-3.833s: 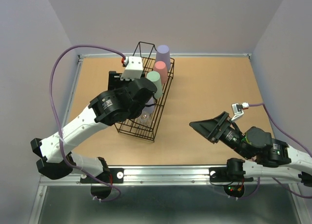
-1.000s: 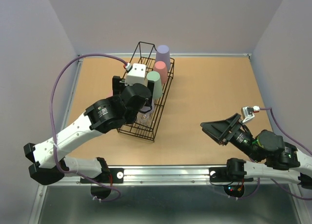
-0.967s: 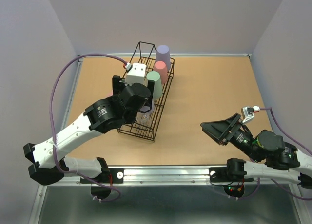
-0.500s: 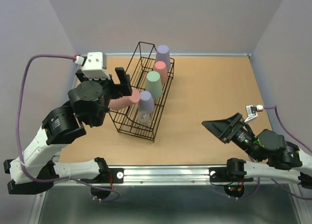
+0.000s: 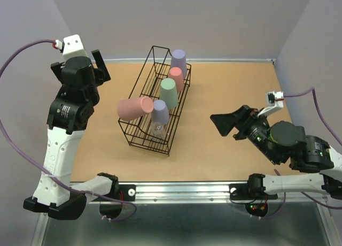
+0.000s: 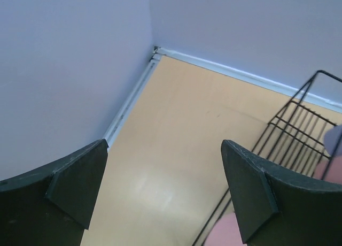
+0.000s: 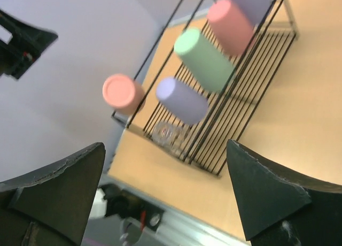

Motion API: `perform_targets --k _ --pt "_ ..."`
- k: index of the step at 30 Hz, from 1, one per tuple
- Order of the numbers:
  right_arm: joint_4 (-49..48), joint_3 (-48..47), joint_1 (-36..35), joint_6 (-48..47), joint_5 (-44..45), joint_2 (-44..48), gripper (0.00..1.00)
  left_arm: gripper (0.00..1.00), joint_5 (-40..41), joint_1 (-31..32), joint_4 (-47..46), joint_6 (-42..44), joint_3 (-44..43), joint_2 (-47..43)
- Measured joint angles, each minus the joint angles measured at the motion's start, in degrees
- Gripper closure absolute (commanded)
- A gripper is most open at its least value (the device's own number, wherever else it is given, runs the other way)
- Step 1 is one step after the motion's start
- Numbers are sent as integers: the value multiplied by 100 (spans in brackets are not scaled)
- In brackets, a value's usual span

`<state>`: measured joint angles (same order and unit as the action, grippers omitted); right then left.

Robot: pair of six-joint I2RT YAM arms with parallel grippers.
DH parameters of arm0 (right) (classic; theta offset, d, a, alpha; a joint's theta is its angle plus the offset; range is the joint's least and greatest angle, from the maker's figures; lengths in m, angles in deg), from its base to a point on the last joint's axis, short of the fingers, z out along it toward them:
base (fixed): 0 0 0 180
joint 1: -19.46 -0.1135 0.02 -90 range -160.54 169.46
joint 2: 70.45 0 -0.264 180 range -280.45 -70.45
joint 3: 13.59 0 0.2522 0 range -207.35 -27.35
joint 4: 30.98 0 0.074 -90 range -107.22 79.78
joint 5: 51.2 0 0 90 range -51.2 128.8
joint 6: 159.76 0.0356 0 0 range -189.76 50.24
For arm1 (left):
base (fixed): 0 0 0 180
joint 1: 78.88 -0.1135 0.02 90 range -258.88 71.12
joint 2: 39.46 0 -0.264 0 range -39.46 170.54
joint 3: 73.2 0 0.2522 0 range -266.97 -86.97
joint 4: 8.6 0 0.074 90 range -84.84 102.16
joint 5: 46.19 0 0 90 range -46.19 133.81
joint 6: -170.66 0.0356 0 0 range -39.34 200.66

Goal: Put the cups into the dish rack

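Since half a second ago your left gripper [image 6: 163,168] has swung up and away to the far left corner, leaving the salmon-pink plastic tumbler [image 5: 133,108] on its side at the left wall of the long black wire dish rack [image 5: 140,132]. That tumbler now lies well apart from the gripper, nearer you and to its right. The fingers are spread wide and empty over the tan table [image 6: 176,123]. Your right gripper [image 7: 165,155], slightly wider than before, grips nothing and faces the rack.
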<state>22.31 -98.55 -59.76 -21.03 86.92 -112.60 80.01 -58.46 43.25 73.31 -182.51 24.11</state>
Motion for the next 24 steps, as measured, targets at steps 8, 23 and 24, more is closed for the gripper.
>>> perform_targets --k 8,23,24 --pt "120 -2367 2 -2402 1687 -1585 0 1 -538 -1152 -107 -227 232 -90" --pt "205 -2564 2 -4085 3248 -673 0 1 -350 -1641 -1408 -522 2656 -1377" --pt "212 -2562 2 -4129 3244 -697 0 1 -354 -1641 -1589 -511 2914 -1495"
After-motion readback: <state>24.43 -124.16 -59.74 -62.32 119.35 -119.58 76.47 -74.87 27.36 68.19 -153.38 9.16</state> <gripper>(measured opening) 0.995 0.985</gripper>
